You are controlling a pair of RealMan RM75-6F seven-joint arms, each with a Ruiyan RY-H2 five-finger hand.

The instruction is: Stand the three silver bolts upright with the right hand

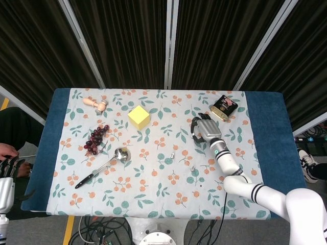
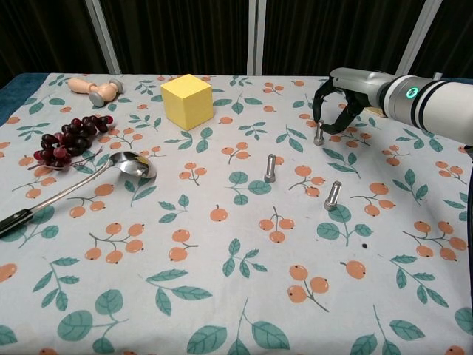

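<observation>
Three silver bolts stand on the floral cloth. One bolt is upright in the middle, and a second bolt stands nearer the front right, leaning a little. The third bolt stands upright under my right hand. The hand arches over it: one fingertip is at the bolt's top and the thumb is close beside it on the right. My left hand hangs off the table's left edge, fingers extended, holding nothing.
A yellow cube sits at the back centre, dark grapes and a metal ladle lie to the left, and a wooden peg piece is at the far left. A dark tin lies behind the right hand.
</observation>
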